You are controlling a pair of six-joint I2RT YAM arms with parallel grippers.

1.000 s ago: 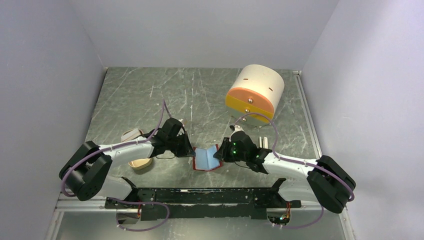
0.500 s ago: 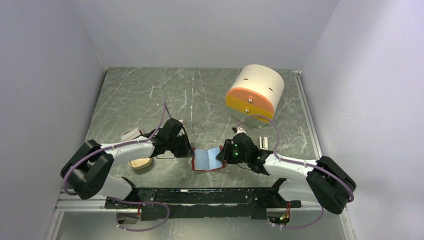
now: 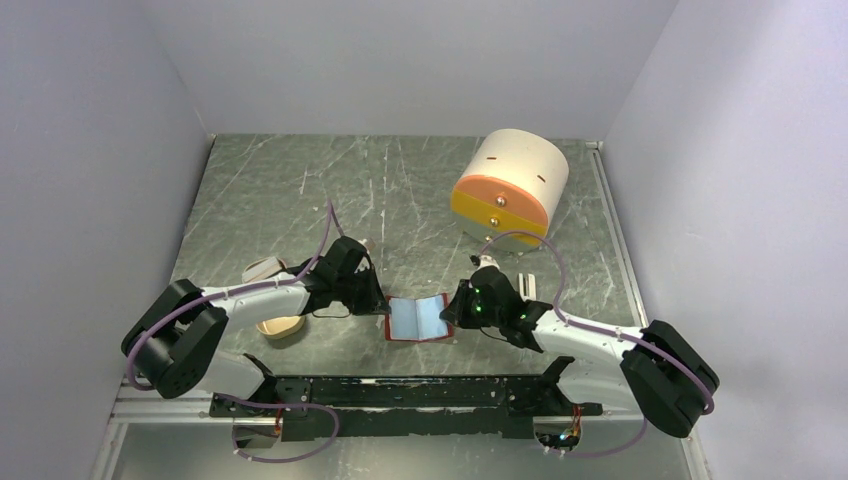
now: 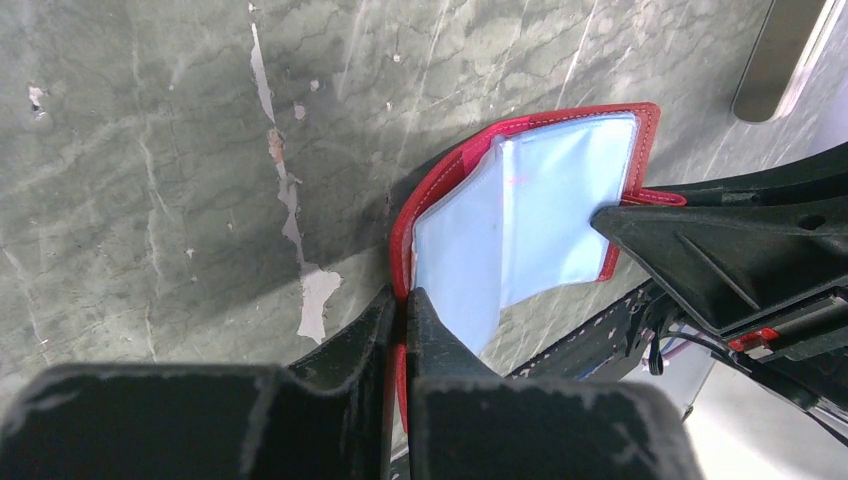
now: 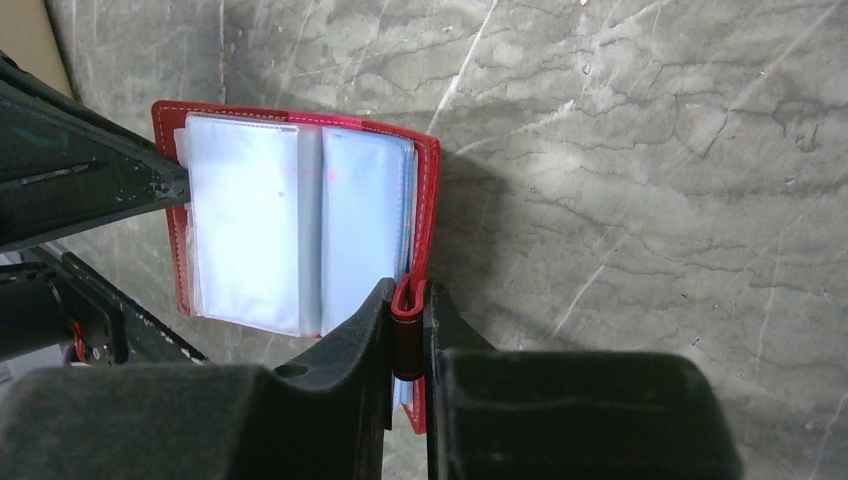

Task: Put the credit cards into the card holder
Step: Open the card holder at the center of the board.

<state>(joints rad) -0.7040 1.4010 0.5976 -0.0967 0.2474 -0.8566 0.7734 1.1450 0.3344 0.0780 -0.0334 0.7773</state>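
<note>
Card holder (image 3: 418, 318), red leather, pale blue pockets, gripped by left tool (image 4: 404, 302), right tool (image 5: 408, 305).

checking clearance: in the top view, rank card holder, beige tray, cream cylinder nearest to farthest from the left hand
1. card holder, clamped in the left hand, just right of it.
2. beige tray, to its left, near the front.
3. cream cylinder, far back on the right.
</note>
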